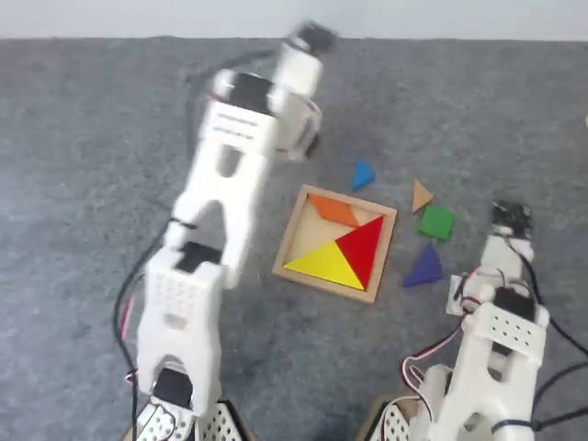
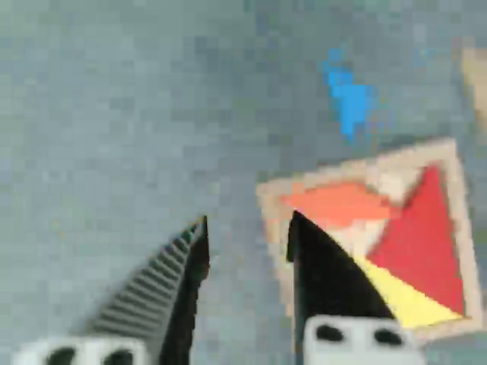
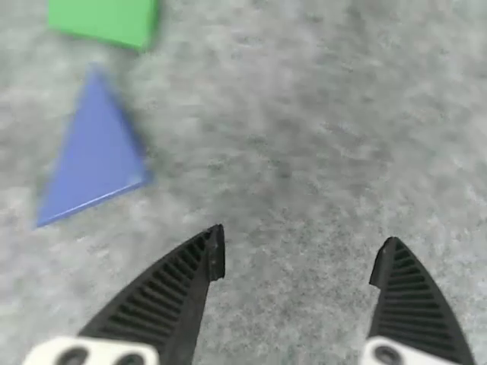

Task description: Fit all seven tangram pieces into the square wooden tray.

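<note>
Left tool [image 2: 247,220]: partly open, with a clear gap between its two fingers and nothing held. It hangs over the grey table [image 1: 83,138] just off the edge of the tray. In the left wrist view one dark finger [image 2: 327,281] overlaps the tray's side by the orange piece.
Right tool [image 3: 304,236]: spread wide and empty, above bare table near the loose pieces on the right-hand side.
Tray [image 1: 296,234]: a square wooden tray, turned at an angle, lying on the table between the two arms. Part of its floor shows as bare wood.
Orange piece [image 1: 333,211]: inside the tray, along its far side.
Red triangle [image 1: 363,246]: inside the tray, touching the orange piece and the yellow one.
Yellow triangle [image 1: 323,264]: inside the tray, along its near side.
Small blue triangle [image 1: 363,175]: on the table just beyond the tray's far edge.
Tan triangle [image 1: 421,195]: on the table, just past the tray's right corner.
Green square [image 1: 435,222]: beside the tan triangle and close to it, between the tray and the right tool.
Violet-blue triangle [image 1: 424,266]: on the table near the tray's right side, just below the green square.
</note>
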